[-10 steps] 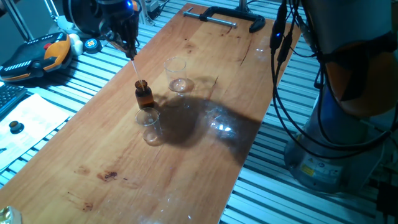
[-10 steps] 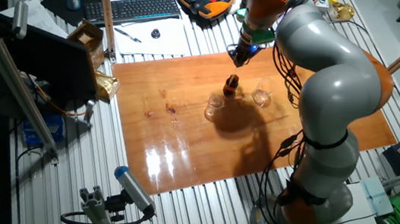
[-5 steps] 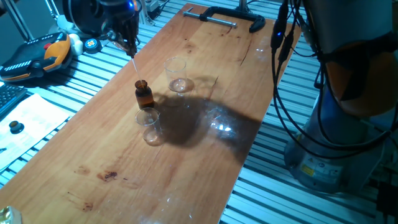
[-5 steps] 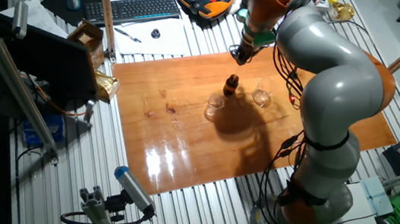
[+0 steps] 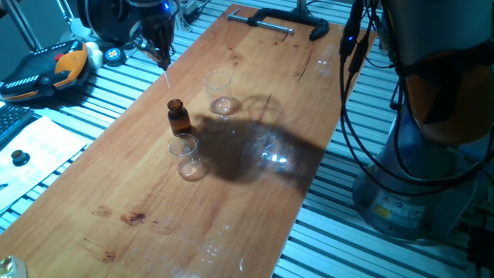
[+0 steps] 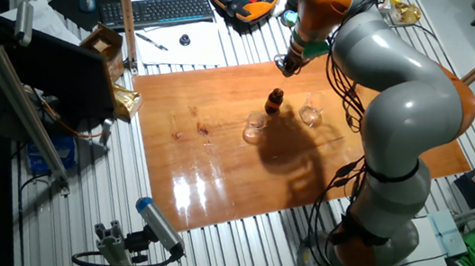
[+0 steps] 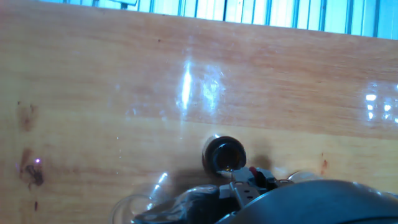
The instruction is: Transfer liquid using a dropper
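My gripper (image 5: 161, 52) is shut on the dropper (image 5: 167, 79), a thin clear glass tube that hangs down from the fingers. Its lower tip is just above the mouth of the small amber-brown bottle (image 5: 179, 117), which stands upright on the wooden table (image 5: 255, 201). One clear beaker (image 5: 185, 155) stands right in front of the bottle, another (image 5: 219, 92) behind it to the right. In the other fixed view my gripper (image 6: 289, 61) is above the bottle (image 6: 274, 101). In the hand view the bottle's dark mouth (image 7: 224, 154) lies right under the fingers (image 7: 249, 182).
A black clamp (image 5: 282, 23) lies at the table's far end. An orange teach pendant (image 5: 46, 69) and a keyboard (image 6: 157, 10) lie off the table on the slatted bench. The arm's cables (image 5: 351, 85) hang by the table's right edge.
My gripper has stayed at about the same height with the dropper. The bottle and beakers have not moved.
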`<state>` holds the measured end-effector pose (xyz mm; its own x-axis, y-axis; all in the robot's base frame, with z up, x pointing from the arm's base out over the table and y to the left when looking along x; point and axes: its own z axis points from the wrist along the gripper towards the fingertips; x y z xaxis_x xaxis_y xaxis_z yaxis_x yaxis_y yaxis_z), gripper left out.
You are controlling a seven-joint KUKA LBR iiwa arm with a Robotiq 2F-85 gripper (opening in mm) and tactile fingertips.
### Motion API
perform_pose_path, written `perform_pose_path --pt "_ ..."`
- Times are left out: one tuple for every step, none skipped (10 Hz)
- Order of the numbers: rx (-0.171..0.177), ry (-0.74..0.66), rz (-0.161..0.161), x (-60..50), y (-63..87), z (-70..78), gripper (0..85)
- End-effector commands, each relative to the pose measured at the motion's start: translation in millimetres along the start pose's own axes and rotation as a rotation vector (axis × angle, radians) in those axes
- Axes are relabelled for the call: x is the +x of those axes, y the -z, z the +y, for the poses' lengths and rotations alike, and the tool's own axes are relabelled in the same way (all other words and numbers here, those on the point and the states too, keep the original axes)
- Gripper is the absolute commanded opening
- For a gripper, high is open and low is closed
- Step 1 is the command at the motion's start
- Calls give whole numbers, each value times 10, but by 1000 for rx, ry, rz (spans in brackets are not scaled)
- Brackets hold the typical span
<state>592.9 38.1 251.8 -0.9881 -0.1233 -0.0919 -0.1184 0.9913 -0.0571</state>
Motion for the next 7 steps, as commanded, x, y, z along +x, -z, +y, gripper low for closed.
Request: perform_pose_path --pt "7 -2 -7 -6 -9 1 7" --pt "7 -2 -9 -16 -25 -1 7" --pt "9 2 -10 -26 -46 -7 7" --pt "15 10 -11 -33 -68 -15 7" --pt "12 14 -7 -42 -99 -20 7" --pt "14 22 -2 -55 -133 -27 7" --pt "12 27 3 -67 -178 -35 7"
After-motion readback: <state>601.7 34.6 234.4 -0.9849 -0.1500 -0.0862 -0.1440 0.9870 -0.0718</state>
